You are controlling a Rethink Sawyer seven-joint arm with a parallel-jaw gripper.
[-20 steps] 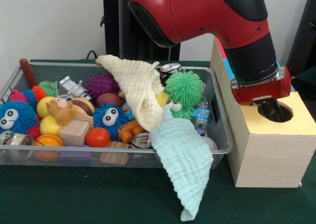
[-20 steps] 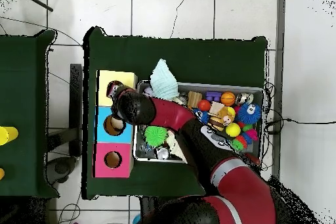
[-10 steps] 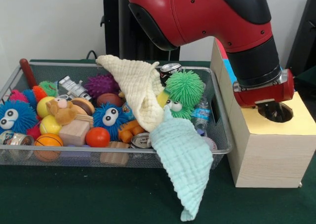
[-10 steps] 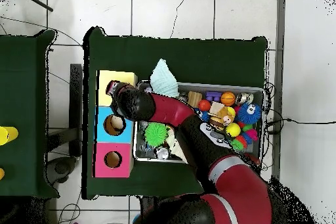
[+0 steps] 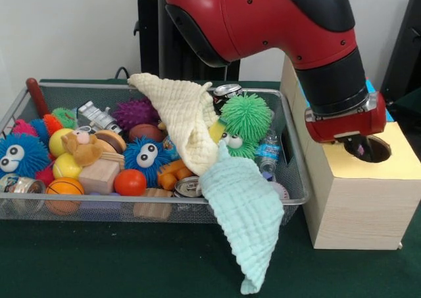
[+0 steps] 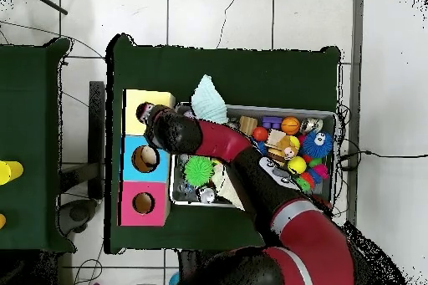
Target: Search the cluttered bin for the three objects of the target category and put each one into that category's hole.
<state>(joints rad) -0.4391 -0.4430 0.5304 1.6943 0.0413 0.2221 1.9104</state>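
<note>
My gripper (image 5: 357, 147) reaches down into the round hole (image 5: 368, 150) in the yellow top of the wooden box (image 5: 358, 206); its tip is dark and mostly hidden under the red wrist. In the overhead view the gripper (image 6: 150, 119) sits at the yellow section (image 6: 146, 99). The wire bin (image 5: 293, 199) holds a cream cloth (image 5: 184, 120), a green fuzzy ball (image 5: 245, 117), a blue fuzzy ball with eyes (image 5: 146, 154), cans (image 5: 189, 187) and a small bottle (image 5: 268, 152). A mint cloth (image 5: 247, 212) droops over the bin's front rim.
The box also has a blue section (image 6: 144, 158) and a pink section (image 6: 144, 204), each with a hole. An orange ball (image 5: 129, 181), a wood block (image 5: 99, 176) and a yellow ball (image 5: 60, 140) crowd the bin's left half. The arm spans above the bin (image 6: 334, 119).
The wrist drifted slightly right over the yellow hole, then came back a little left. The cloths and toys in the bin have not moved.
</note>
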